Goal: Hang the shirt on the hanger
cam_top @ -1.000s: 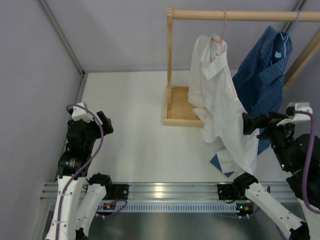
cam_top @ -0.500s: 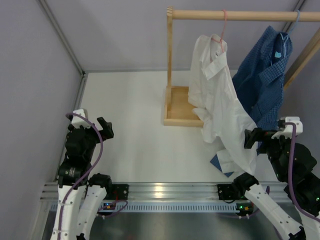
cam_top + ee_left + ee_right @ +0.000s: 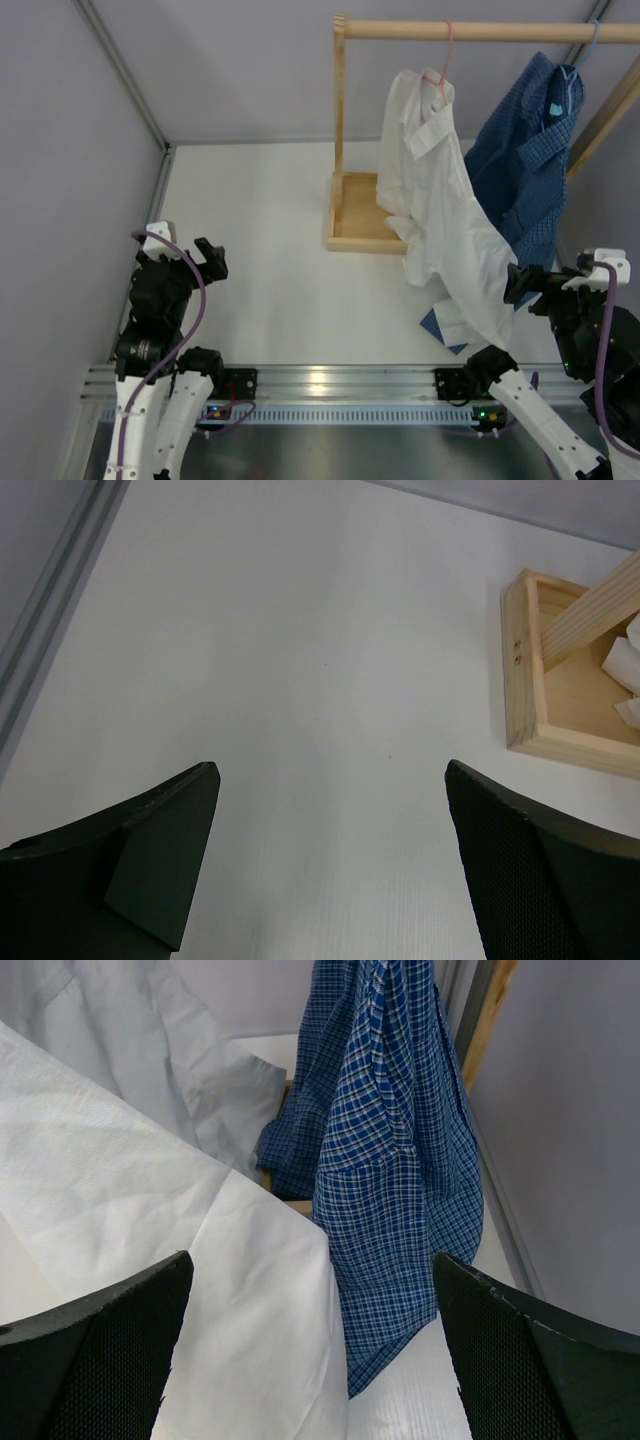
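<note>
Shirt [image 3: 440, 210] — white, collar uppermost — hangs at the hanger [image 3: 447, 50], whose pink hook sits over the wooden rail [image 3: 500, 30] left of its middle. Its lower part drapes down to the table [image 3: 270, 200], beside the blue checked shirt [image 3: 530, 160]. Right gripper [image 3: 522, 283], just right of the hem, has its jaws spread wide and grasps nothing. Left gripper [image 3: 212, 258], near left above the table, is likewise released — empty.

A robotics lab cell, as I see it from my remote station: white desk [image 3: 270, 230] walled by plain grey panels [image 3: 60, 150] on metal framing, an aluminium rail [image 3: 330, 382] anchoring the left arm [image 3: 152, 310] and right arm [image 3: 590, 335], a small wooden clothes rack [image 3: 339, 120] standing on it.
</note>
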`<action>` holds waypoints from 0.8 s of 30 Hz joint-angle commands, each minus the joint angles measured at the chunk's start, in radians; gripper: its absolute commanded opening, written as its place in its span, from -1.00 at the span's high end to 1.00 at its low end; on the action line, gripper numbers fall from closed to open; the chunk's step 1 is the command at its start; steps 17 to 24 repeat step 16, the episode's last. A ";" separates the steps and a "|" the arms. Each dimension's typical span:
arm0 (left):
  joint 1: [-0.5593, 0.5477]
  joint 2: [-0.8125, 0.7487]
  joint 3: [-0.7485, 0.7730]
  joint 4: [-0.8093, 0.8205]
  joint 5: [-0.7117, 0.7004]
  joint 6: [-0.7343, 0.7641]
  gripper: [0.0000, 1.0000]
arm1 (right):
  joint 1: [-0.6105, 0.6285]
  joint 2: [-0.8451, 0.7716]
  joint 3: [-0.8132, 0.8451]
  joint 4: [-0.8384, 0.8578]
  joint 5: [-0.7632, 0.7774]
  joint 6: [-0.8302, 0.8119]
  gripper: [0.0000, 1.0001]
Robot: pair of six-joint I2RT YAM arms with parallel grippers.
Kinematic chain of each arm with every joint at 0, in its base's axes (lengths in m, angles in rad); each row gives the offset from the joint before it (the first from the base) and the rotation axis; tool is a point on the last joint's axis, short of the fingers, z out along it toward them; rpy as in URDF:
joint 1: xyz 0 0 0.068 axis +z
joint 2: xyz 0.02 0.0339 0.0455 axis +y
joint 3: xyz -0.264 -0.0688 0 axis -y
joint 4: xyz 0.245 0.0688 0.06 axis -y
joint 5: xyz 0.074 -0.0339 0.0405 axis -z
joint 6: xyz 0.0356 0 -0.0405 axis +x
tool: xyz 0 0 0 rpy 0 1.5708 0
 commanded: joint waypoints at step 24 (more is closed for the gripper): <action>-0.001 -0.023 -0.017 0.053 0.012 0.001 -0.96 | -0.010 -0.005 0.012 0.000 0.028 -0.026 -0.99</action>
